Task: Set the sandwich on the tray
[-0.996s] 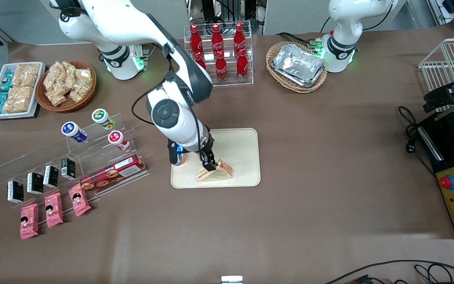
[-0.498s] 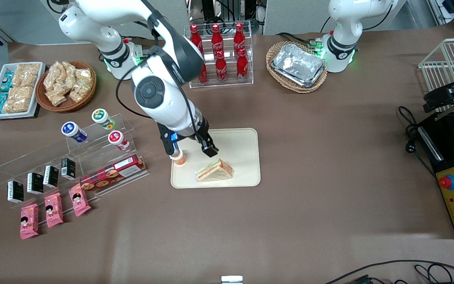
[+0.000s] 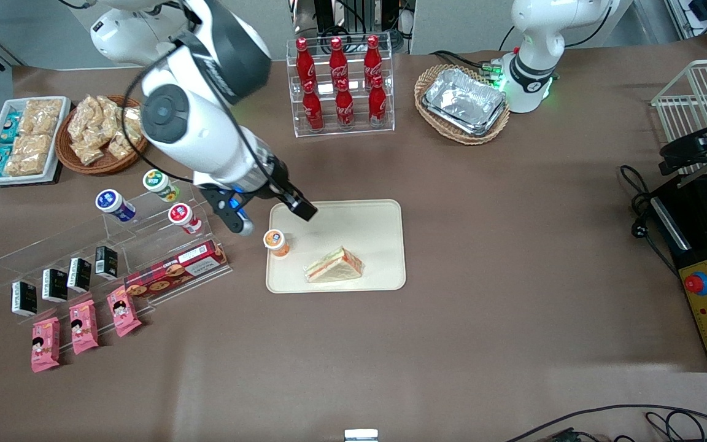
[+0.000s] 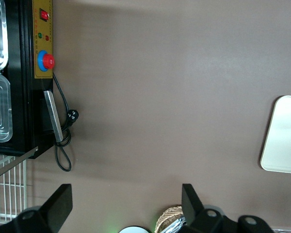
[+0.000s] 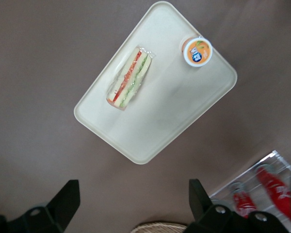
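Nearest the front camera, reading the clock with twelve pointing away from that camera, we see three pink snack packets [image 3: 83, 325] at about eight o'clock from the tray [image 3: 372, 221], toward the working arm's end of the table. Just farther from the camera, a red biscuit box [image 3: 175, 270] leans on a clear acrylic stand [image 3: 53, 258].

The sandwich [image 3: 333, 266] lies flat on the tray, in its six o'clock part, near the rim closest to the camera and with nothing gripping it. In the right wrist view we make out the sandwich [image 5: 128, 77] in clear wrap, its green and red filling edge showing, fully inside the tray [image 5: 184, 111] rim. An orange-lidded cup [image 3: 275, 240] stands upright at the tray's nine o'clock edge; the wrist view shows the cup [image 5: 198, 52] sitting on the tray near the middle of one short edge, apart from the sandwich.

The gripper [image 3: 270, 218] hangs in the air over the tray's ten o'clock corner, above the cup, with its fingers spread wide and touching nothing. From the wrist camera the gripper [image 5: 131, 208] has bare table showing between its two fingers.

At twelve o'clock from the tray we see a rack of red cola bottles [image 3: 341, 80], and at about one o'clock a wicker basket with silver foil trays [image 3: 464, 101].
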Motion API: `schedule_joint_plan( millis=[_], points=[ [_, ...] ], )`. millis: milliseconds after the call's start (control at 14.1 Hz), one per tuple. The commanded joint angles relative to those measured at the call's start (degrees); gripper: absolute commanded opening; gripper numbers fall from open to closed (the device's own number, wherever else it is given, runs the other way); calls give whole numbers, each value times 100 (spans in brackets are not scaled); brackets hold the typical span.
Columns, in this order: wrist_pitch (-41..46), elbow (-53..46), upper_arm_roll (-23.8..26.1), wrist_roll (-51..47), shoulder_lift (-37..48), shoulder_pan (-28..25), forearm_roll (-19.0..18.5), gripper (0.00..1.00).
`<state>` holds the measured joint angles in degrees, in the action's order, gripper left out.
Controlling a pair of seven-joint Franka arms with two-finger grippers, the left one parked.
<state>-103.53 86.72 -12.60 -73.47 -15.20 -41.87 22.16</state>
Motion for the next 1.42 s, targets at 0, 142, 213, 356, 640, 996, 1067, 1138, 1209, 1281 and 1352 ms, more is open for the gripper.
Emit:
schedule_joint_plan(
  millis=[0,142,213,356,640,996,1067,1138,1209,1281,1352],
  points=[
    [604,20,21,1016,360,248,-238,100],
    [991,20,38,1492,439,390,-396,100],
    [1175,20,21,1607,509,408,-493,100],
    [1335,20,91,2193,693,670,-712,100],
    [1810,20,91,3496,922,1233,-784,100],
    [2021,29,100,5042,1098,1909,-1250,100],
    [2021,20,161,5436,1107,2172,-1258,100],
    [2012,20,240,5901,1116,2453,-1328,100],
    [2012,20,284,6263,1116,2665,-1459,100],
    [1977,20,284,6510,1116,2806,-1591,100],
    [1934,29,284,6774,1107,2973,-1723,100]
  ],
)
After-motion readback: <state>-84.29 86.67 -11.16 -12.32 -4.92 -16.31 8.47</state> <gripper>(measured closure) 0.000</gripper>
